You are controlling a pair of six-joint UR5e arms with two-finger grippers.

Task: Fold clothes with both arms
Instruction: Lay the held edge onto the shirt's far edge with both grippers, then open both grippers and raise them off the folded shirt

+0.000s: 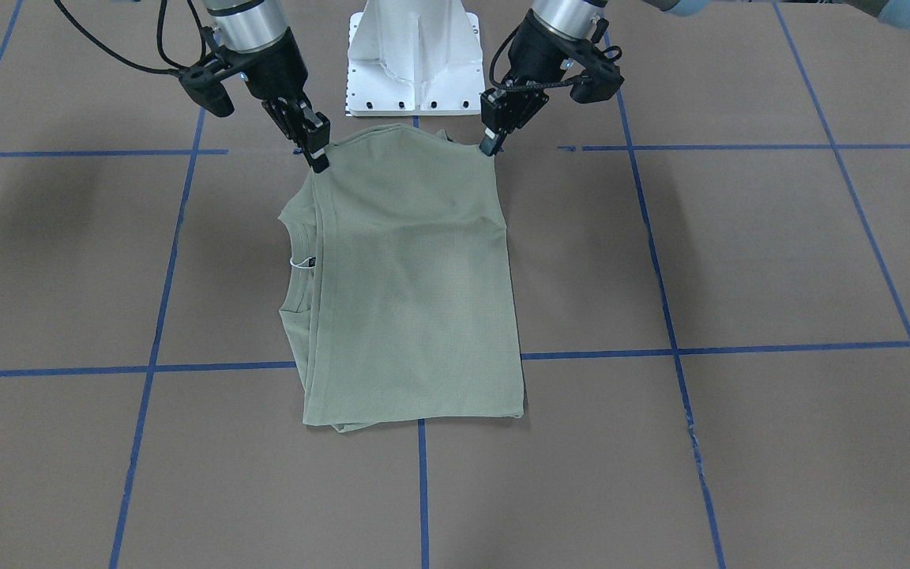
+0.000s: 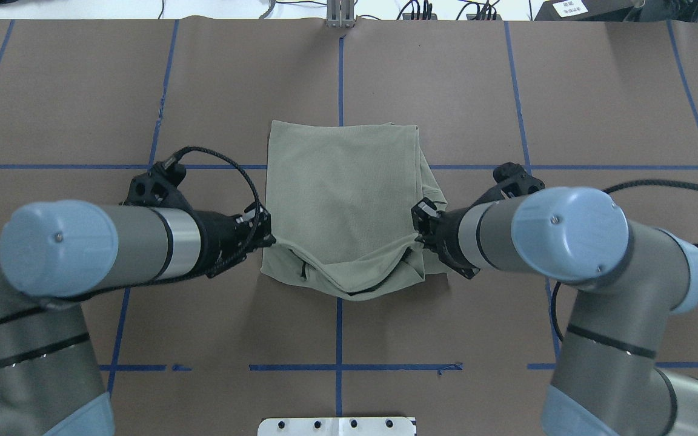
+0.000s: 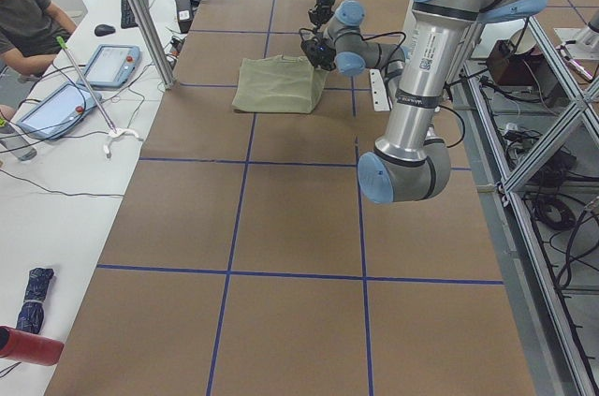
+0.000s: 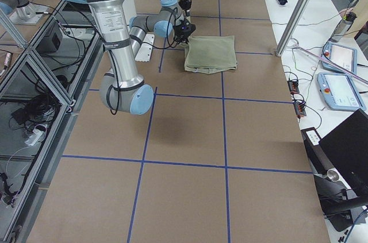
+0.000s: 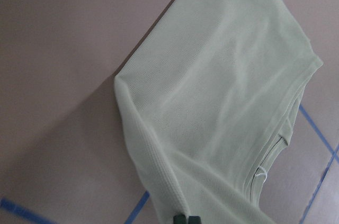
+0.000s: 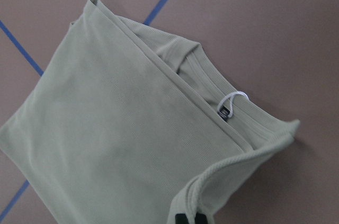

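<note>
Where it lies folded into a rough rectangle of several layers, the sage-green knit shirt (image 1: 415, 292) sits mid-way along the brown paper-covered desk (image 1: 739, 253), over blue tape lines (image 1: 423, 490) and just in front of the white metal pedestal (image 1: 413, 63). Its far edge lies flat, while the edge nearest the robot is raised off the desk at both corners. The left end effector (image 1: 490, 146) is pinched tight on one raised corner and the right end effector (image 1: 319, 162) on the other, each with cloth between its fingers.

The front-facing view shows plainly what the overhead view leaves as a mere bulge of cloth beside the right arm: the ribbed round collar (image 1: 293, 276) peeking out from under the top layer, with a white loop of string (image 1: 301, 263) at it. The overhead view alone shows the held edge sagging in a shallow curve between the two end effectors, its layers gaping a little at the low point.

The right wrist view gives the collar close up, with the string loop, a small dark label (image 6: 225, 112) and cloth bunched at the fingertips (image 6: 183, 217). The left wrist view shows a thick rolled fold leading into its fingertips (image 5: 180, 218). Both side views show the shirt too small to judge the grip
</note>
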